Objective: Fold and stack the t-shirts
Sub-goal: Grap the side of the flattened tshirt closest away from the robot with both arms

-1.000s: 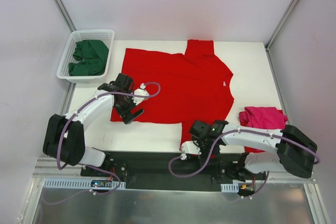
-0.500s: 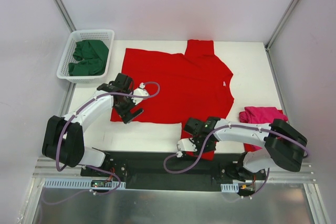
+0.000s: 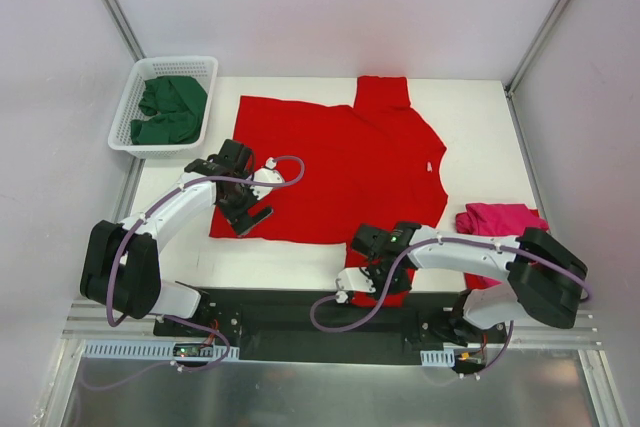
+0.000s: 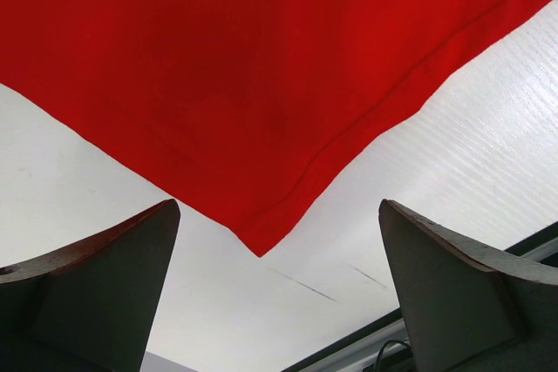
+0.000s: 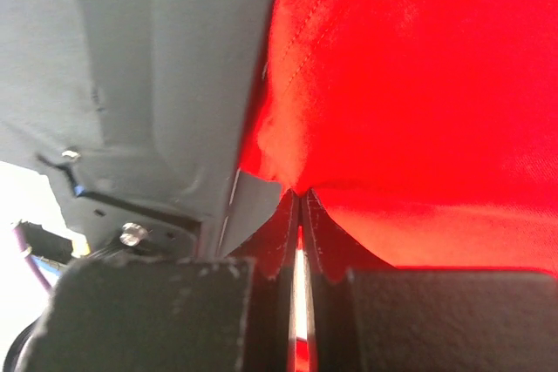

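At the near edge of the red t-shirt (image 3: pixel 350 162), the right gripper (image 5: pixel 299 202) has its jaws clamped on a fold of the red cloth. Over the shirt's near-left corner the left gripper (image 4: pixel 279 241) hangs with jaws wide apart. The magenta t-shirt (image 3: pixel 497 219) lies bunched on the table (image 3: pixel 470 107) just right of the red one, and dark green t-shirts (image 3: pixel 170 107) sit in the white basket (image 3: pixel 160 150) beyond its far-left corner.

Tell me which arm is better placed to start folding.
Right: the right gripper is shut on the red t-shirt at its near edge; the left gripper hangs open over a corner.
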Tool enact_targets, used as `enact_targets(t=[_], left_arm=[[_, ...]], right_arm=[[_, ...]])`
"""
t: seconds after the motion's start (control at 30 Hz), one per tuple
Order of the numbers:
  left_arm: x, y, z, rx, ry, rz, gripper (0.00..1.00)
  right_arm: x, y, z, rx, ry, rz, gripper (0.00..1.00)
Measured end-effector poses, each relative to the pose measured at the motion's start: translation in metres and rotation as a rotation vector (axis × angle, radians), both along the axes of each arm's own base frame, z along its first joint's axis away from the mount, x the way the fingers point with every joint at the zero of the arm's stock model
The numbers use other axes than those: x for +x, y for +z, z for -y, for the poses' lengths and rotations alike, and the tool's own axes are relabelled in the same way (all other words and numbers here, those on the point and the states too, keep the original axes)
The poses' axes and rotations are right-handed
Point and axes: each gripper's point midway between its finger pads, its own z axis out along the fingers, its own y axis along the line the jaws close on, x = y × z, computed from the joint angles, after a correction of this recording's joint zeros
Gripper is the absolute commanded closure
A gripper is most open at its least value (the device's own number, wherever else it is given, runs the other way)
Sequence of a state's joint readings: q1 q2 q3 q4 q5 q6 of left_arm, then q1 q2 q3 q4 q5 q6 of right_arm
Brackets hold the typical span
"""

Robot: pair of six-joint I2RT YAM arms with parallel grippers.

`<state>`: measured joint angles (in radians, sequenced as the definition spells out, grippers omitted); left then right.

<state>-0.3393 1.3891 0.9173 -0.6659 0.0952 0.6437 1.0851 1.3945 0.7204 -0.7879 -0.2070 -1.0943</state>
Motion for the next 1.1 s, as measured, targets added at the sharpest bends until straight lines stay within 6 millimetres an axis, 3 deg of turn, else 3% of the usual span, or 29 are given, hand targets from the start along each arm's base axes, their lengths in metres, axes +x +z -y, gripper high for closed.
enact_targets(t=[0.27, 0.63, 1.1], left_arm=[[0.0, 0.0, 0.0, 0.0, 0.0, 0.0, 0.01], [0.0, 0.0, 0.0, 0.0, 0.0, 0.0, 0.01], [0.0, -0.001, 0.0, 0.001, 0.0, -0.003, 0.01]], right_arm=[[0.002, 0.022, -0.009, 0.062, -0.007, 0.021, 0.99], [0.011, 0.038, -0.013, 0.101, -0.029, 0.064, 0.99], [0.053, 0.082, -0.015, 0.21, -0.155, 0.215, 0.99]])
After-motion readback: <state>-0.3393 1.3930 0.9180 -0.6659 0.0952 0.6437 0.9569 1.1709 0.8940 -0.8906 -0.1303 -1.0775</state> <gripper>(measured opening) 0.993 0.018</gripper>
